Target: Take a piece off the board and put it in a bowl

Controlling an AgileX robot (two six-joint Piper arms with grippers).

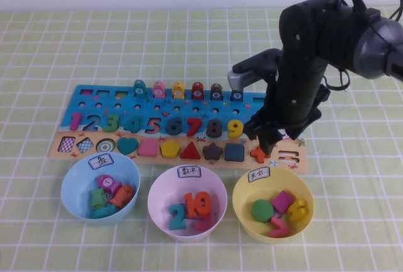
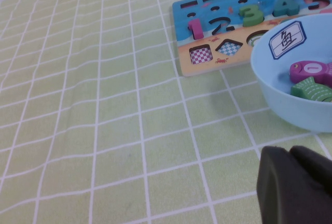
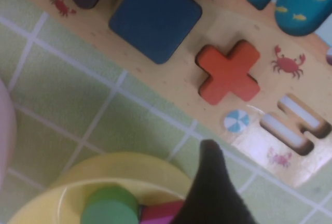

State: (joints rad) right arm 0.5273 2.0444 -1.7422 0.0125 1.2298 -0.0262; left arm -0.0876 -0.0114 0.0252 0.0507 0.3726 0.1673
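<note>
High view: my right gripper hangs right of centre, just above the orange plus piece seated on the board; I cannot tell its finger state. Yellow bowl sits lower right. My left gripper fingers appear pressed together.

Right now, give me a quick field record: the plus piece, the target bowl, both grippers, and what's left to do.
piece: orange-red plus block, seated in its slot on the board, beside the dark blue square
bowl: yellow bowl, in front of the board's right end, already holding a green disc and other blocks
right gripper: low over the plus, not touching it
left gripper: away from the board, near the light blue bowl
remaining: grasp, lift, drop in yellow bowl
</note>
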